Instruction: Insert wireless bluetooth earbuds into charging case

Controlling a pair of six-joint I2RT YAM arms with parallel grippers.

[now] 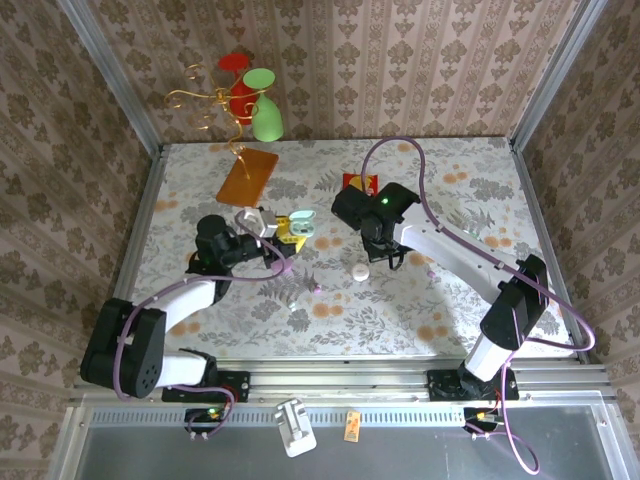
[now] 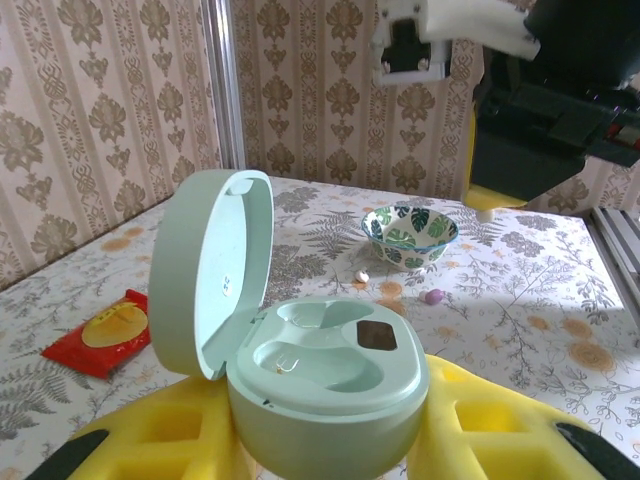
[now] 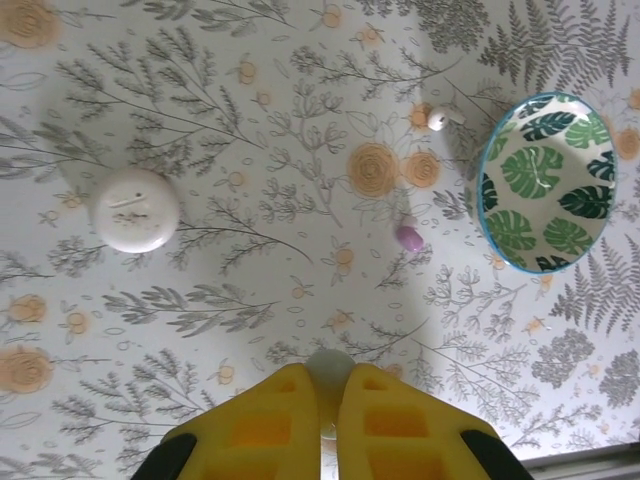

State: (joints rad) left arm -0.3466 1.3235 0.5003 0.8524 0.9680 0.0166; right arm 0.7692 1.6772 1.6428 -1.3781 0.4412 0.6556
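Observation:
My left gripper (image 2: 330, 430) is shut on the base of a mint-green charging case (image 2: 330, 365), its yellow fingers (image 2: 500, 425) on either side. The lid (image 2: 215, 270) stands open and both wells are empty. The top view shows this case (image 1: 300, 229) left of centre. My right gripper (image 3: 328, 400) is shut on a small pale earbud (image 3: 328, 368) and hangs above the table. It appears in the left wrist view (image 2: 480, 205), beyond the case. A white earbud (image 3: 437, 118) and a purple bud (image 3: 409, 237) lie loose on the cloth.
A leaf-patterned bowl (image 3: 545, 180) sits beside the loose buds. A white round case (image 1: 358, 272) lies mid-table. A red packet (image 1: 358, 182) and an orange card (image 1: 247, 175) are further back. A wire ornament stand (image 1: 245, 100) occupies the back left.

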